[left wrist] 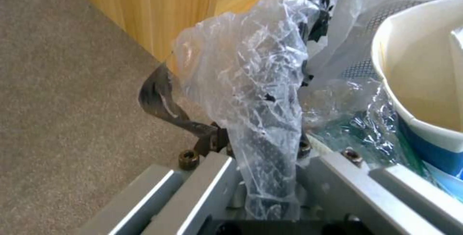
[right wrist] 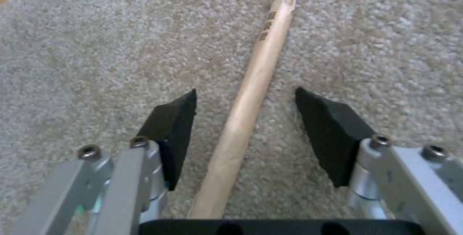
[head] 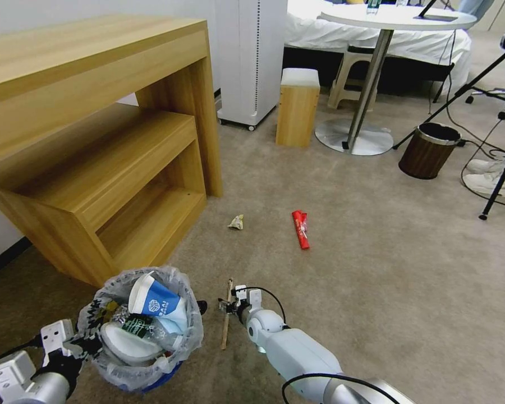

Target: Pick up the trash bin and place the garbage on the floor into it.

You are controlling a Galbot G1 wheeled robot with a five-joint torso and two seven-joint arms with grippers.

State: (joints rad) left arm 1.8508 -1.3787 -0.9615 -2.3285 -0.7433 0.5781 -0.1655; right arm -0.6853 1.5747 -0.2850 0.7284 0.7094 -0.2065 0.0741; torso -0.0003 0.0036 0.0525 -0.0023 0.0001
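Note:
The trash bin (head: 182, 342), small and lined with a crinkled clear bag, hangs at the lower left of the head view. My left gripper (head: 87, 343) is shut on its rim and bag (left wrist: 260, 93). Inside lie a blue-white paper cup (head: 151, 300), a white slipper (head: 126, 343) and a green-label bottle (head: 137, 324). A paper-wrapped stick (head: 226, 325) lies on the beige carpet just right of the bin. My right gripper (head: 230, 306) is open and low over it, its black pads (right wrist: 173, 126) on either side of the stick (right wrist: 255, 75). Farther off lie a red packet (head: 301, 229) and a crumpled wrapper (head: 237, 222).
A wooden shelf unit (head: 95, 140) stands close on the left, right behind the bin. A dark brown bin (head: 429, 150), a round table's base (head: 353, 137), a wooden stool (head: 297, 106) and tripod legs (head: 496, 191) stand farther back and right. Open carpet lies ahead.

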